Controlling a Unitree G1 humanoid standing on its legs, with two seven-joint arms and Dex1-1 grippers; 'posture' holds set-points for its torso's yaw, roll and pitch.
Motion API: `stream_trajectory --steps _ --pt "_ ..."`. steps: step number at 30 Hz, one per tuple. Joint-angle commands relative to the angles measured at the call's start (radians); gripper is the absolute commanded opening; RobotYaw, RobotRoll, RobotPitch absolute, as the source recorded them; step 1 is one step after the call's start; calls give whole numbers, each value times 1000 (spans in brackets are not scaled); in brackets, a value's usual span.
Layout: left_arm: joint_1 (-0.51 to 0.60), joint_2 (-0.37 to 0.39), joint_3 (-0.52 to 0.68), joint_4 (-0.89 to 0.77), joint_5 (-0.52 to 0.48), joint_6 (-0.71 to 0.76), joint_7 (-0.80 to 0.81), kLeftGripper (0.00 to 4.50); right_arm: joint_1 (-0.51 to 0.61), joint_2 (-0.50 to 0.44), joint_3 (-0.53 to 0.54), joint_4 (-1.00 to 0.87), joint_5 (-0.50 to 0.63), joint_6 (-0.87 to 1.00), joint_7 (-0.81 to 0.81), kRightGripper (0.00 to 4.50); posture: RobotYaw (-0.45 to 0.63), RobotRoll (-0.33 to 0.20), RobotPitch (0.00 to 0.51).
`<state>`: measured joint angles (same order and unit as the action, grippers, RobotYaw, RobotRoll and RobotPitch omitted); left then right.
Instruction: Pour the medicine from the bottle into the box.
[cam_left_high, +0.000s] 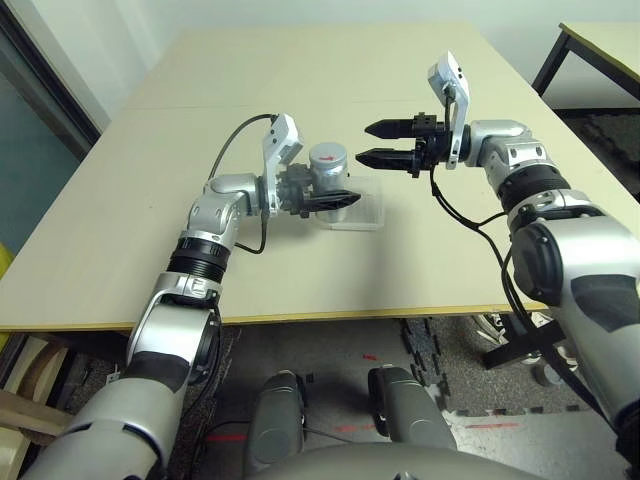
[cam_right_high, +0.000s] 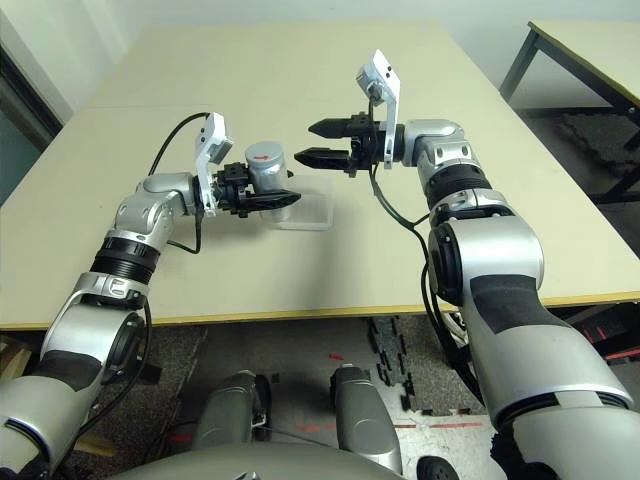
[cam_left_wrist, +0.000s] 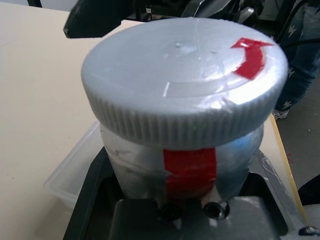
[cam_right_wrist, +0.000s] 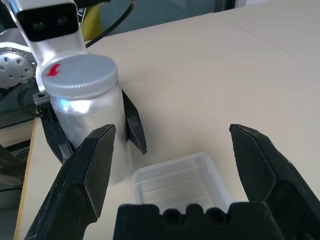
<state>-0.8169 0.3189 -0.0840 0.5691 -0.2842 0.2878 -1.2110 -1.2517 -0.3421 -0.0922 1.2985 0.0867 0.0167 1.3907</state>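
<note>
Standing upright and capped near the desk's middle, the bottle (cam_left_high: 329, 172) is clamped in the left gripper (cam_left_high: 318, 201) beside the seemingly empty box (cam_left_high: 362, 208), while the right gripper (cam_left_high: 381, 142) hovers spread above, so uncapping and pouring remain.

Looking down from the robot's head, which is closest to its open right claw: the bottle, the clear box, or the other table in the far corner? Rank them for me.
Measured from the right end effector, left eye view:
1. The bottle, just to its left, held by the left end effector.
2. The box, just below it on the table; nearly as close as the bottle.
3. The other table, far off at upper right.
</note>
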Motion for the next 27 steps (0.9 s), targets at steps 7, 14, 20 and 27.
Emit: stream_trajectory --steps 7,14,20,27 --pt "-21 10 5 40 8 -26 -6 2685 -1 -6 0 -4 -6 35 114 4500 -168 0 56" --pt "-27 9 3 57 10 -36 -6 2685 -23 25 -7 -29 15 52 183 4500 -174 0 56" --pt "-31 1 -1 60 11 -38 -6 2685 -32 60 -5 -41 26 55 182 4500 -178 0 56" --pt "-26 -4 -4 53 12 -36 -8 2685 -40 93 -6 -46 30 53 167 4500 -180 0 54"
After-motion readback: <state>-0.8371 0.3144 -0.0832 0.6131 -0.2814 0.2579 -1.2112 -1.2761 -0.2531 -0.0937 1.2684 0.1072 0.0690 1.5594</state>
